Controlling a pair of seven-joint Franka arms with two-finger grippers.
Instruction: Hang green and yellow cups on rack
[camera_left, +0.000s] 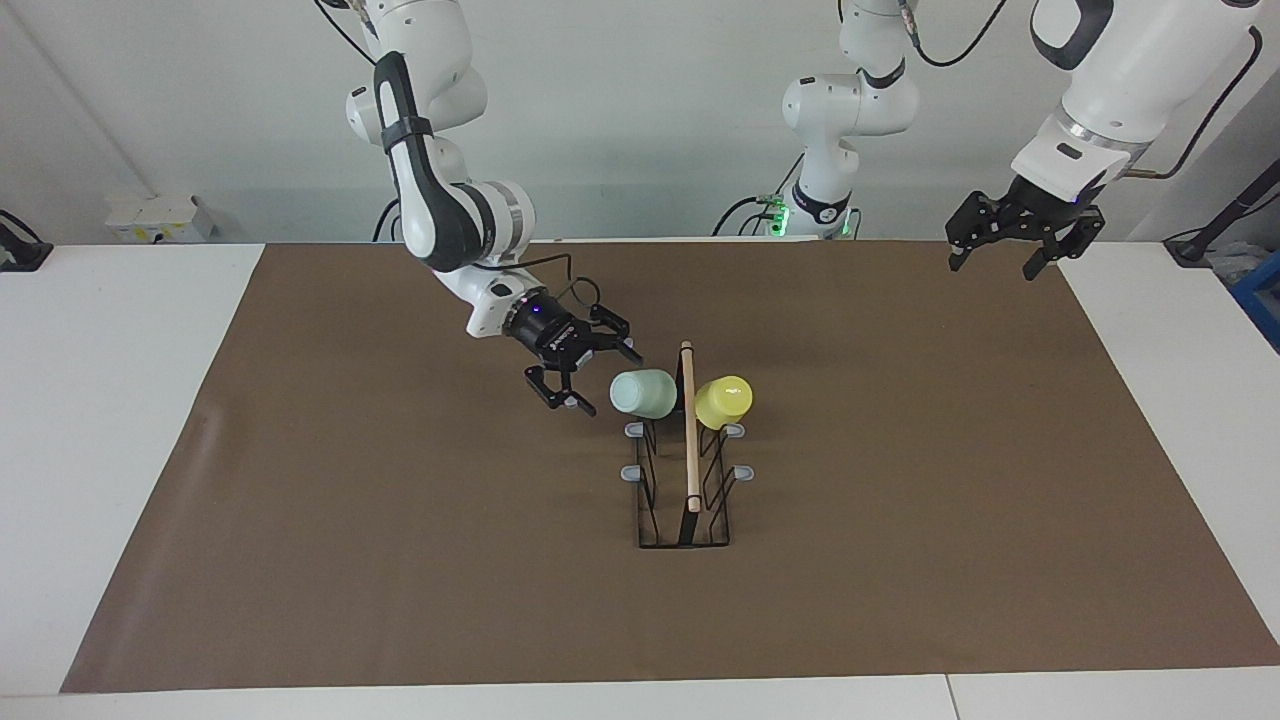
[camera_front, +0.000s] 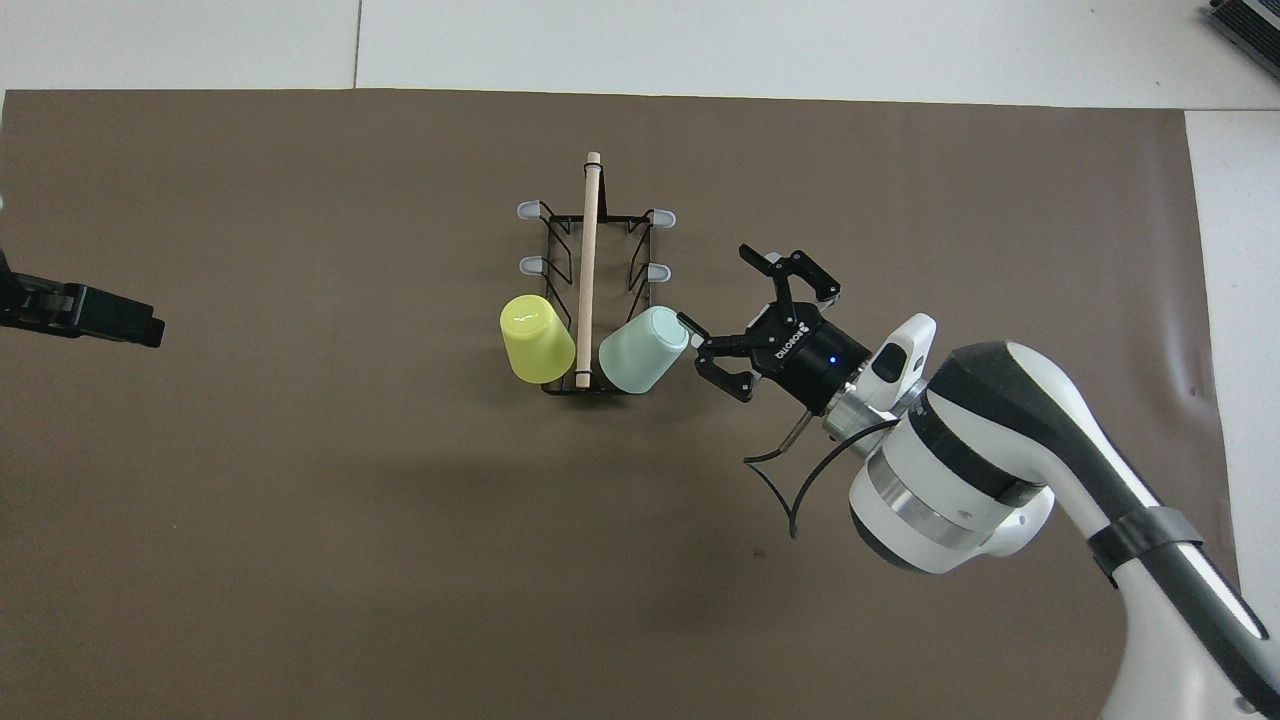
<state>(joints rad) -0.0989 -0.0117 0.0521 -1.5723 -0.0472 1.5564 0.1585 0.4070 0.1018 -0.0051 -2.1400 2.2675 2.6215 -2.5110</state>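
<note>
Both the pale mint green plastic cup and bright yellow plastic cup hang upturned on the black wire-frame rack, draining; the right gripper beside it and the left gripper, waiting over the bench corner, hold fingers wide, empty.

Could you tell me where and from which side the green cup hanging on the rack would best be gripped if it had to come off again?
Probably across the side wall of the green cup, near its closed end, coming from the right arm's end of the table. It hangs tilted on a rack peg, closed end pointing outward, and the open right gripper is just beside it.
</note>
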